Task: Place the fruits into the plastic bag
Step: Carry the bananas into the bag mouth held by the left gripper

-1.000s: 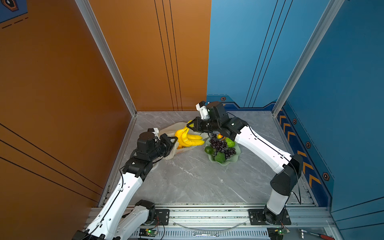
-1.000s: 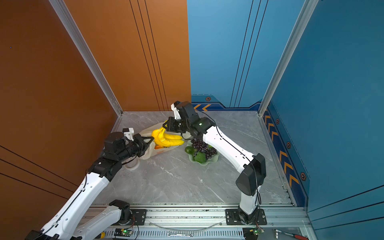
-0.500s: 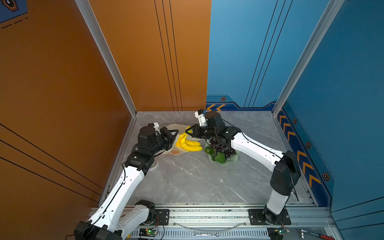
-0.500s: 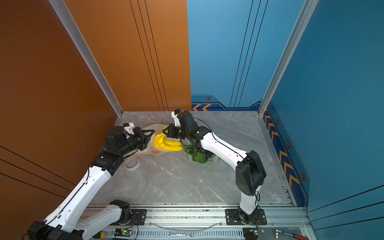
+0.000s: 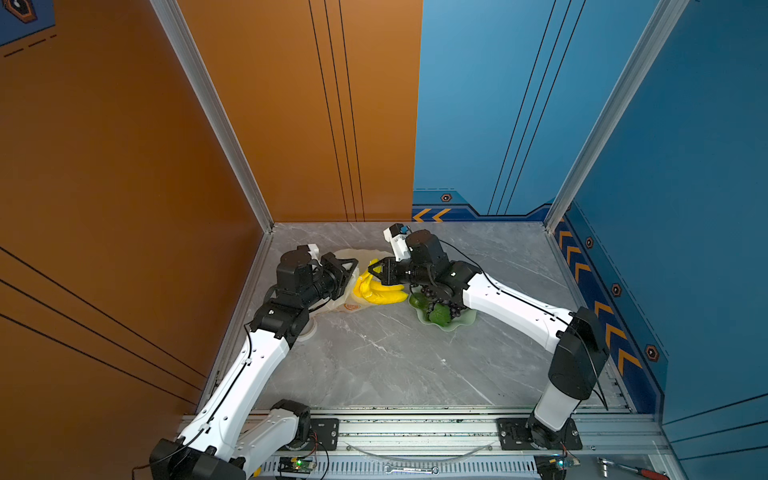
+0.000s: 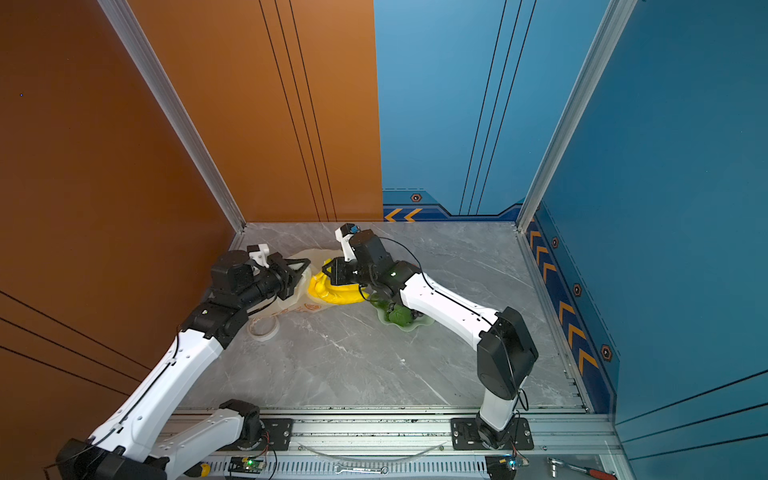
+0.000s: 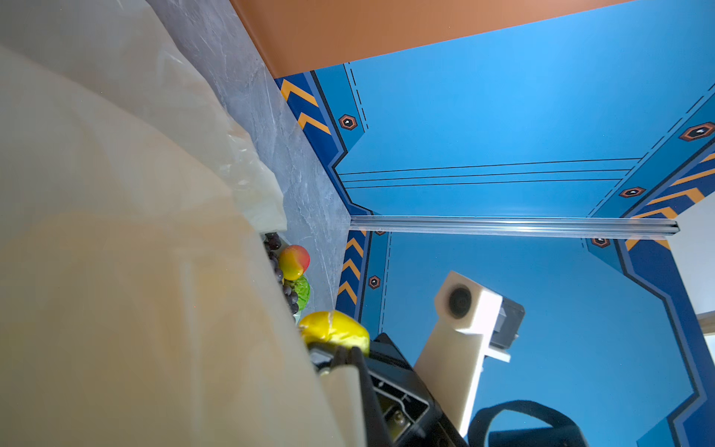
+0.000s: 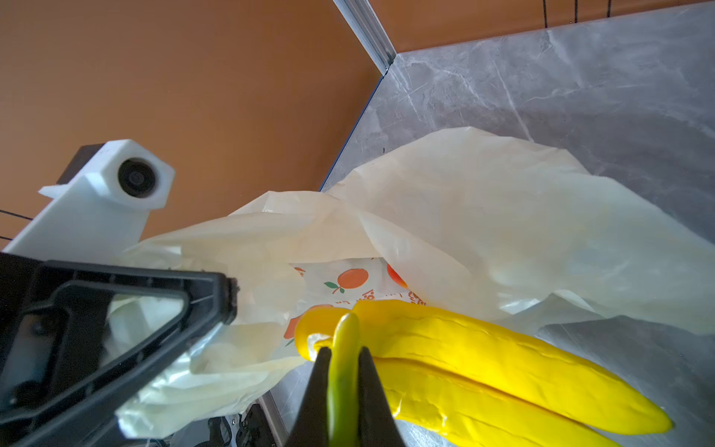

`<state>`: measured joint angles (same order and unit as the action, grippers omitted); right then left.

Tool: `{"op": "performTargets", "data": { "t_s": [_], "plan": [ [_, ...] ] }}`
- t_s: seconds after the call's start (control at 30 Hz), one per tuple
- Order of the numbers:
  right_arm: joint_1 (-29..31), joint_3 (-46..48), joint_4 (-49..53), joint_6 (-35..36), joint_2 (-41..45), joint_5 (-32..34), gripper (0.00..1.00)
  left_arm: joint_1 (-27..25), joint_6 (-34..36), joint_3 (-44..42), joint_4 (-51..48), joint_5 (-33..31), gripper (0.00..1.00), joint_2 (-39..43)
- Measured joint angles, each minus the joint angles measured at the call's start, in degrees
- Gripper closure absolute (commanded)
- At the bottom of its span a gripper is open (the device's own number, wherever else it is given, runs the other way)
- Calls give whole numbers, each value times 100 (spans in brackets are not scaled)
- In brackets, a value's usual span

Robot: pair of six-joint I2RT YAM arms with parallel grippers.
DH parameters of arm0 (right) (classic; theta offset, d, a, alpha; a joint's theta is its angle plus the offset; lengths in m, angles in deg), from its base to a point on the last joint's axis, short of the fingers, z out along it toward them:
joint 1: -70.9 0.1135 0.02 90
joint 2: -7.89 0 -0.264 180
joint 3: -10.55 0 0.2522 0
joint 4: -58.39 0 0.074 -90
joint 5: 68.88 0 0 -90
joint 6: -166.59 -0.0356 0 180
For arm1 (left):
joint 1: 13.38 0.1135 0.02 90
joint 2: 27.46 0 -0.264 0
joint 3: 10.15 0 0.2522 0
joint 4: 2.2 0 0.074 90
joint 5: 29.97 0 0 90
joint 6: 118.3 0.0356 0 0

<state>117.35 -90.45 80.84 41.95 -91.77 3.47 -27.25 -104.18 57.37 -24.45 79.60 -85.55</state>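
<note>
Grey marble table (image 5: 395, 365), boxed in by orange and blue walls, bare along the near edge. Next out, a white tape ring (image 6: 262, 328) beside the left forearm. Then the pale green dish (image 5: 465, 322) under the right forearm, holding grapes (image 5: 451, 308), a green fruit (image 5: 438, 316) and a red-yellow mango (image 7: 294, 261). Just beyond, the banana bunch (image 5: 382, 293), lying low across the printed lower panel of the plastic bag (image 5: 351, 306), stem end at the mouth, tips out toward the dish. Looks mid-insertion, not yet inside. Farther back, the left gripper (image 5: 352, 270), fingers shut together, apparently pinching the bag's rim. Holds that thin film up as a mouth. Facing it and very near, the right gripper (image 8: 343, 356), fingers clamped tight on the green stem. Likely trouble from here: a release too early, with the bunch half outside; a push dragging the slack lower panel along instead of sliding in; long tips snagging on the lip; a knock between the two grippers; a forearm sweep across the dish.
</note>
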Motion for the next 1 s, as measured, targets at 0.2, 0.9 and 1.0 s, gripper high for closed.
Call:
{"op": "performTargets", "data": {
  "t_s": [0.2, 0.9, 1.0],
  "plan": [
    [208, 245, 55, 229, 227, -59, 91, 96, 107, -37, -251, 0, 100, 103],
    [-9, -1182, -323, -1773, -1381, 752, 93, -323, 752, 81, -304, 564, 100, -13],
    [-46, -1185, -839, -2074, -1379, 964, 93, -413, 741, 59, -310, 826, 100, -4]
  ]
}}
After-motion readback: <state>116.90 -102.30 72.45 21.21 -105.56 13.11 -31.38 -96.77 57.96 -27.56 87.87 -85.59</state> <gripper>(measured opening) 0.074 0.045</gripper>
